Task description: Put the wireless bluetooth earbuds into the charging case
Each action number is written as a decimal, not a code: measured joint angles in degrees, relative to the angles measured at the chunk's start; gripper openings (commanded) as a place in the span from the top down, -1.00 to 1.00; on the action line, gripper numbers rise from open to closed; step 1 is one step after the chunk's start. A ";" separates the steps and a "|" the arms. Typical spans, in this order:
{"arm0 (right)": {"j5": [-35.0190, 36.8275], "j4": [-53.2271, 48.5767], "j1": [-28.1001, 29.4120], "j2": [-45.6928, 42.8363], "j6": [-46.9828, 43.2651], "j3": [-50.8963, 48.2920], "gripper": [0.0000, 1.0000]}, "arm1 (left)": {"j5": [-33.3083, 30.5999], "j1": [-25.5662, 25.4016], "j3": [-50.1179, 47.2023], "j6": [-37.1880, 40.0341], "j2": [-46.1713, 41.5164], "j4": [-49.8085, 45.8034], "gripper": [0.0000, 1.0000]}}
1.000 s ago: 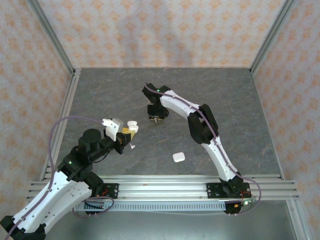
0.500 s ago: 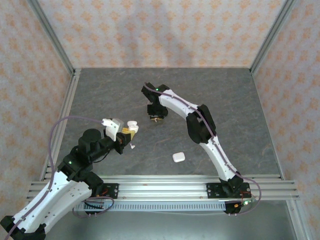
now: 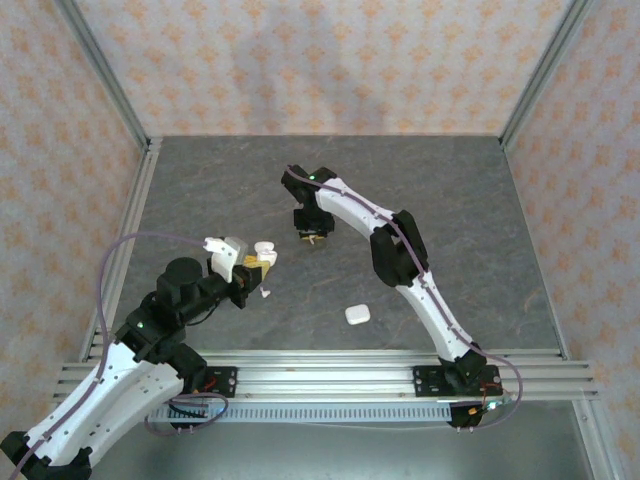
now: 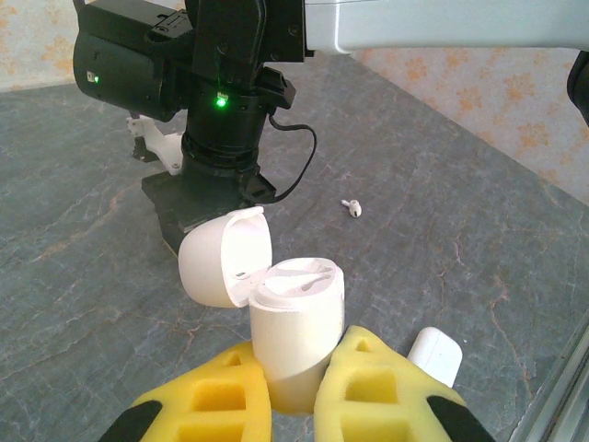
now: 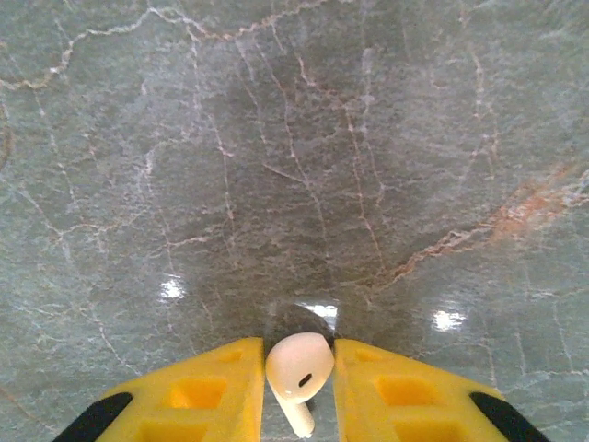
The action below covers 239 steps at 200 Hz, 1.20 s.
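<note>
**Right gripper** (image 5: 299, 357): far middle of the table (image 3: 480, 220), pointing straight down. Its yellow jaws have drawn in over the last second and are now part open around an earbud (image 5: 299, 366). The arm has barely shifted. Whether the bud has left the table cannot be told.

**Left gripper** (image 4: 294, 398): near left, raised off the table, closed on the lower body of the open case (image 4: 296, 322). No change.

**Open case:** upright in the left jaws, lid (image 4: 225, 256) hinged back toward the right arm, sockets facing up. Contents unclear.

**Loose earbud** (image 4: 352, 208): on the table beyond the open case, apart from both grippers.

**Closed case** (image 3: 357, 314): flat on the table near the front rail, untouched.

**Status:** pick not yet secured. Judged next step: close on the bud, lift, carry to the open case, align the stem with a socket. The bud is small and smooth, so it may twist in the grip.
</note>
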 measured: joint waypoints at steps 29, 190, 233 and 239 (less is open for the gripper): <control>-0.07 -0.70 -0.11 0.33 -0.44 0.76 0.61 | 0.00 0.00 0.00 0.00 0.00 0.00 1.00; 2.47 18.64 -0.33 -18.58 1.55 -25.22 0.69 | 1.49 0.00 -4.22 -0.37 0.48 7.37 1.00; 2.51 27.61 -0.33 -29.16 2.95 -34.29 0.69 | 0.31 0.00 -4.22 -0.22 0.20 9.20 1.00; 2.51 28.79 -0.31 -30.69 3.15 -35.58 0.70 | 0.04 0.00 -4.28 -0.31 0.20 9.99 1.00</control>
